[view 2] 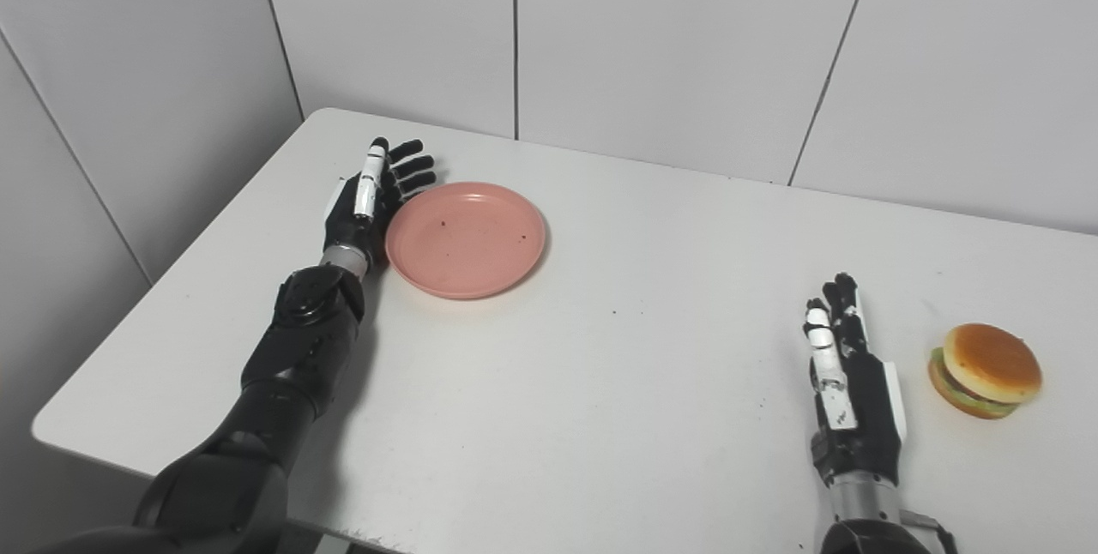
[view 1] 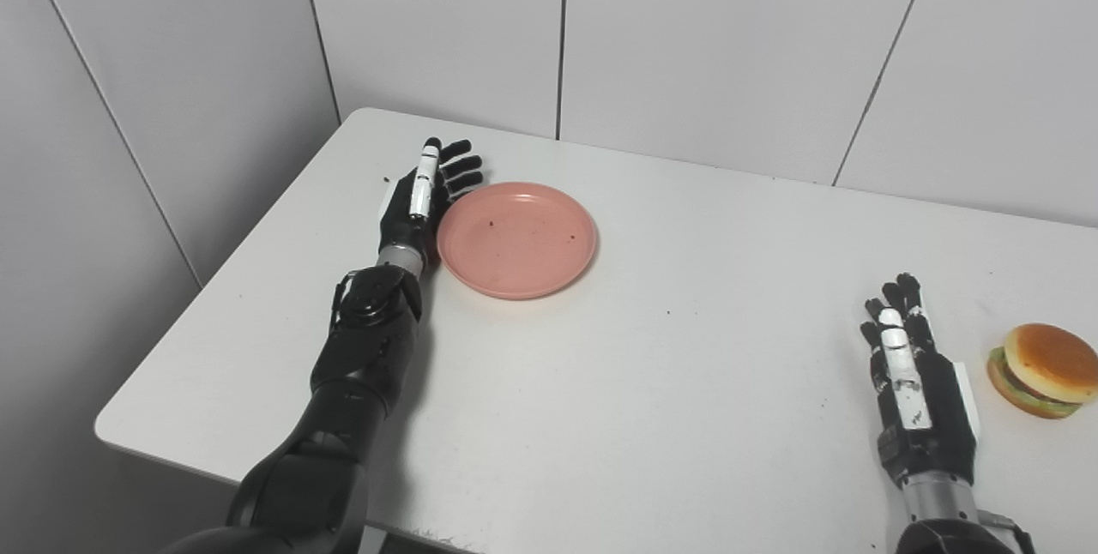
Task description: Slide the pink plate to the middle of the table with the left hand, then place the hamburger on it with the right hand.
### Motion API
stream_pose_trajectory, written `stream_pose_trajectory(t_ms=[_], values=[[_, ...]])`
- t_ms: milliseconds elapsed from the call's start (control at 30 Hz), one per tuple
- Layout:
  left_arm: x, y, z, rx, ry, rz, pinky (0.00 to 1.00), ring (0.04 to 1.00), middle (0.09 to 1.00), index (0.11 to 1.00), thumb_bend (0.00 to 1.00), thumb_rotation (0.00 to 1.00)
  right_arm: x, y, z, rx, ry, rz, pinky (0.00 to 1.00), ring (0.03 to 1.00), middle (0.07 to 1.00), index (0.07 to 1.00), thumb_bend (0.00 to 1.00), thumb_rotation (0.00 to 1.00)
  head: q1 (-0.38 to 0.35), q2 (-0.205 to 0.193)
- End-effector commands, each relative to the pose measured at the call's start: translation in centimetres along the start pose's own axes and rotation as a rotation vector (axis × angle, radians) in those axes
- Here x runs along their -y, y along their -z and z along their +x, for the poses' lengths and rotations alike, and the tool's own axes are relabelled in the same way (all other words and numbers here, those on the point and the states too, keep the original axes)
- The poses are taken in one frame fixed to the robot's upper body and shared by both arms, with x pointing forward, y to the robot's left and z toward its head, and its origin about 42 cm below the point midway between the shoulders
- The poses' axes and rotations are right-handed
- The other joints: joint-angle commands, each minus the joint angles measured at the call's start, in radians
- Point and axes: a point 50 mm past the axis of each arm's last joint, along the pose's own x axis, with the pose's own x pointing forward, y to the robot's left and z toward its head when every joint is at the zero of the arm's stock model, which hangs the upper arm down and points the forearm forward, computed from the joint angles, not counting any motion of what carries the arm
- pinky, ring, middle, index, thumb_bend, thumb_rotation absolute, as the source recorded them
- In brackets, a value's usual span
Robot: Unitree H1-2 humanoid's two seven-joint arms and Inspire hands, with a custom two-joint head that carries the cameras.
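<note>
Two hands are seen on the white table (view 1: 686,382). A round, shallow pink plate (view 1: 516,238) lies against the left hand (view 1: 420,198), whose fingers are spread along its left rim, nothing gripped. Just right of the spread, empty right hand (view 1: 913,374) sits the glossy-bunned hamburger (view 1: 1042,370), untouched.

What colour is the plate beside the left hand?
Pink, with a few dark specks; the plate shows best in the left eye view.
</note>
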Motion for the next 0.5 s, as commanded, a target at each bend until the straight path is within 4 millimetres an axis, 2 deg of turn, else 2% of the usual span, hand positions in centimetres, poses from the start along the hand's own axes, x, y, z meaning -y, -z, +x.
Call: stream_pose_trajectory(t_ms=[0,67,367,467], values=[[0.9,-1.1,0.3,0.013,0.026,-0.012,0.74,0.765,0.749,0.729,0.38,1.00,-0.5,-0.5,0.3,0.033,-0.014,0.014,1.00,0.983,1.000,1.000,0.58,0.74,-0.005,0.003],[1.8,-0.7,0.0,0.005,0.049,-0.020,0.74,0.765,0.749,0.723,0.38,1.00,-0.4,-0.5,0.3,0.038,-0.015,0.009,0.99,0.972,0.998,1.000,0.55,0.71,-0.018,0.007],[5.2,1.0,-1.9,-0.032,0.121,0.014,0.72,0.757,0.743,0.724,0.35,1.00,-0.6,-0.5,0.2,0.031,-0.009,-0.010,0.96,0.954,0.982,1.000,0.54,0.67,-0.094,0.013],[6.3,1.4,-2.8,-0.033,0.160,-0.007,0.72,0.760,0.750,0.732,0.36,1.00,-0.9,-0.8,0.0,0.025,-0.020,-0.017,0.99,0.973,0.997,1.000,0.52,0.70,-0.119,0.018]])
